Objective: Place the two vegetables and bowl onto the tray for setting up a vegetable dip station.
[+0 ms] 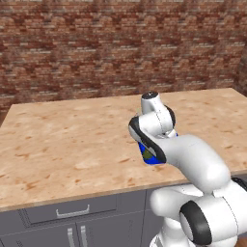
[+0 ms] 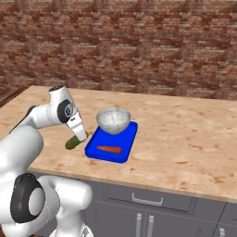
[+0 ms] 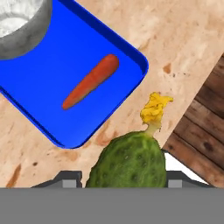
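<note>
The blue tray (image 2: 121,153) lies on the counter near its front edge. On its far end stands the grey-white bowl (image 2: 113,120), and the orange carrot (image 2: 109,149) lies on its near end. My gripper (image 2: 78,135) hangs just left of the tray, shut on the dark green cucumber (image 2: 72,142), well above the counter. In the hand view the cucumber (image 3: 129,162), with a yellow flower tip, fills the gap between the fingertips of the gripper (image 3: 122,180). Beyond it lie the tray (image 3: 52,65), the carrot (image 3: 91,82) and the bowl (image 3: 19,26). A sliver of the tray (image 1: 154,158) shows behind my arm.
The wooden counter (image 2: 185,134) stretches wide to the right of the tray and behind it, up to a brick wall (image 2: 139,46). The counter's front edge (image 3: 175,131) runs close beside the cucumber, with wooden floor (image 3: 201,122) beyond. Grey drawers (image 2: 148,201) sit below.
</note>
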### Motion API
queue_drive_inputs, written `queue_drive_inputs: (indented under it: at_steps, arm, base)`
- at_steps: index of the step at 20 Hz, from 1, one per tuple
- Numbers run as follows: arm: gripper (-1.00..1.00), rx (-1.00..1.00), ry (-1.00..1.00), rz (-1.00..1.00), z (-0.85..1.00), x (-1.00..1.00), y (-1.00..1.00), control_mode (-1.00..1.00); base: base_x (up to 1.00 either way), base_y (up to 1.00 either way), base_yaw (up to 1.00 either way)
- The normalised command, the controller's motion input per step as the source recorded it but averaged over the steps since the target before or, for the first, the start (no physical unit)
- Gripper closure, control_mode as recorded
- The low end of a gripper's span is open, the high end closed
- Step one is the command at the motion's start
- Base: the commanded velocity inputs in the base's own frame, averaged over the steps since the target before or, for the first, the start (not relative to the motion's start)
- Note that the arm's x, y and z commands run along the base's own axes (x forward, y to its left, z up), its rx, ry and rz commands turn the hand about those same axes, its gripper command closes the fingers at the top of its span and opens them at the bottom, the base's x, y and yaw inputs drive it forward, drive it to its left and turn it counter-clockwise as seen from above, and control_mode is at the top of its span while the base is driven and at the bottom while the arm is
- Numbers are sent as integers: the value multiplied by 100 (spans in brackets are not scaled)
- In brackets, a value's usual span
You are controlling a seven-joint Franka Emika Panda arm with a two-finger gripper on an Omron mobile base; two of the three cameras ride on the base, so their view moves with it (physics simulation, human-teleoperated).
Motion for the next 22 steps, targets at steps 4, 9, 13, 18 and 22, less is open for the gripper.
queue_drive_inputs:
  at_steps: [4,9,13,18,22]
  arm:
    - [100,4,0,-10,3,0,-43,-100]
    - [100,6,0,-10,0,0,-40,-100]
    - [100,9,0,-11,0,0,-34,-100]
    - [100,11,0,-7,-2,2,-27,-100]
    - [100,14,-1,-3,-9,1,-18,-100]
  base:
    - [0,0,0]
    - [0,0,0]
    - [0,0,0]
    - [0,0,0]
    - [0,0,0]
